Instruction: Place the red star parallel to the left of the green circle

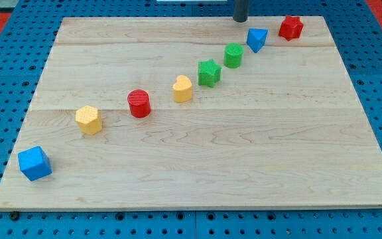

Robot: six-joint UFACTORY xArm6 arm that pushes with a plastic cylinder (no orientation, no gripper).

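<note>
The red star [290, 27] lies near the board's top right corner. The green circle [233, 56] lies down and to the left of it, with a blue triangle [256, 39] between the two. My tip [241, 20] stands at the view's top edge, above the green circle and up-left of the blue triangle, well to the left of the red star. It touches no block.
A diagonal row runs down to the left: green star [209, 72], yellow heart [182, 88], red circle [138, 103], yellow hexagon [89, 120], blue cube [34, 163]. The wooden board [244, 166] lies on a blue perforated table.
</note>
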